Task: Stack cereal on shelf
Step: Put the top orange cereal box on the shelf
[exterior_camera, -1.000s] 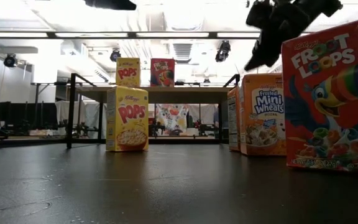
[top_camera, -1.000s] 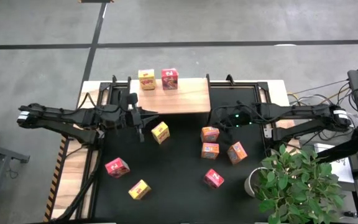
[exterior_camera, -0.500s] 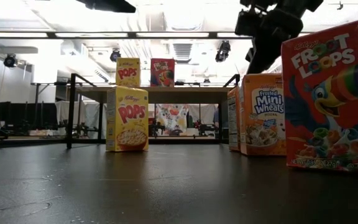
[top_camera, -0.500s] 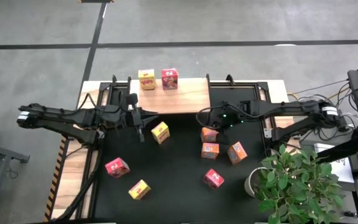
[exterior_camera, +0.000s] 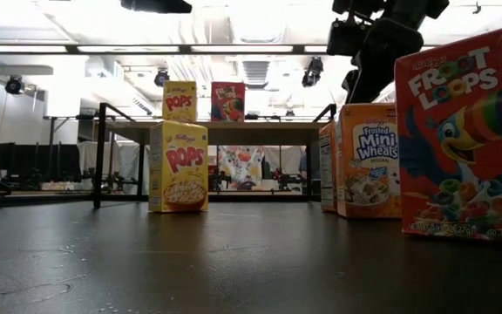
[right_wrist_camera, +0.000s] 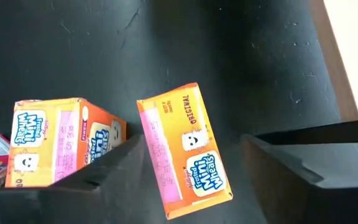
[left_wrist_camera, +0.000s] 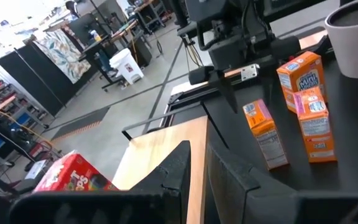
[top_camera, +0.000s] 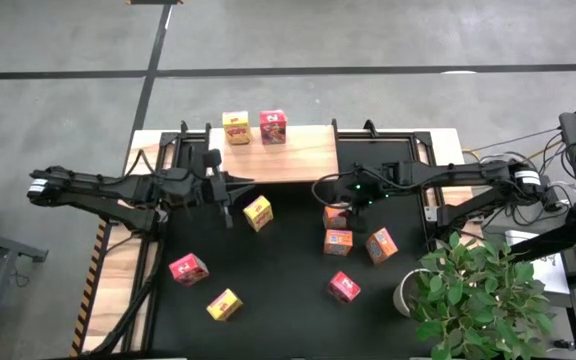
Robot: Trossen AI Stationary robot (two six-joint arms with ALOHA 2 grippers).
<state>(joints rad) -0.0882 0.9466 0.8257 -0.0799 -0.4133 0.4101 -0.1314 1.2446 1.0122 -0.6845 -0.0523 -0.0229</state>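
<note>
The shelf [top_camera: 288, 160], a light wood board on black metal legs, lies at the mat's far edge. A yellow cereal box [top_camera: 235, 128] and a pink-red one [top_camera: 273, 127] stand on its top. Several more boxes stand on the black mat: three orange ones [top_camera: 338, 241], two pink-red [top_camera: 344, 287] and two yellow [top_camera: 257, 212]. My right gripper [right_wrist_camera: 192, 142] hangs open over the farthest orange box [right_wrist_camera: 185, 149], one finger to each side of it, apart from it. My left gripper [top_camera: 224, 192] waits shut beside the shelf's near left corner, holding nothing.
A potted plant [top_camera: 480, 292] in a white pot stands at the mat's near right corner. A black metal frame [top_camera: 182, 138] flanks the shelf on both sides. In the low view a pink-red box [exterior_camera: 464, 139] stands close to the camera on the right.
My right gripper has moved toward the table's left edge until it is over the farthest orange box. It has tipped further downward and opened. The boxes have stayed where they were.
</note>
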